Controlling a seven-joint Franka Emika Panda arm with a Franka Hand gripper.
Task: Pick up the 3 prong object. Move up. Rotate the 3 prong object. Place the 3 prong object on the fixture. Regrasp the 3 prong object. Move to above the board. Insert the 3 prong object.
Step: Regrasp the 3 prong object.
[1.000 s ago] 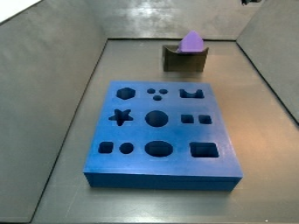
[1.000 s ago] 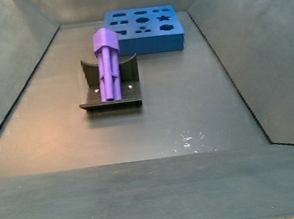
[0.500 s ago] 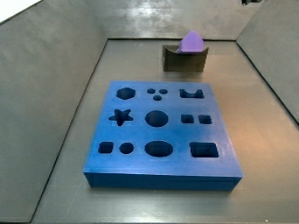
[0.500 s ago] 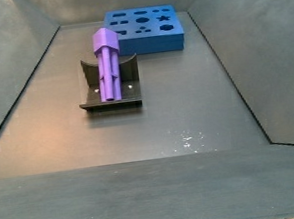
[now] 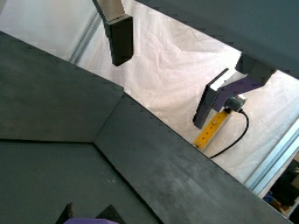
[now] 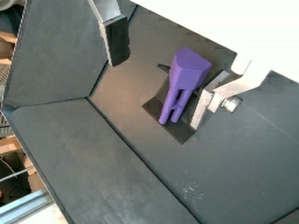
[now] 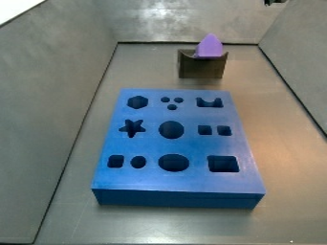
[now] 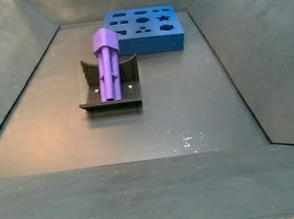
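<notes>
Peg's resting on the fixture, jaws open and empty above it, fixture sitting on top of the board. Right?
Not quite. The fixture stands on the floor beside the board, apart from it, as both side views show. The rest holds: the peg rests on the fixture, and the gripper hangs above it in a wrist view, jaws open and empty.

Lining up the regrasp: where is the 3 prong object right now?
The 3 prong object lies on the fixture, short of the board in a side view. The gripper is open above it in a wrist view, not touching.
</notes>
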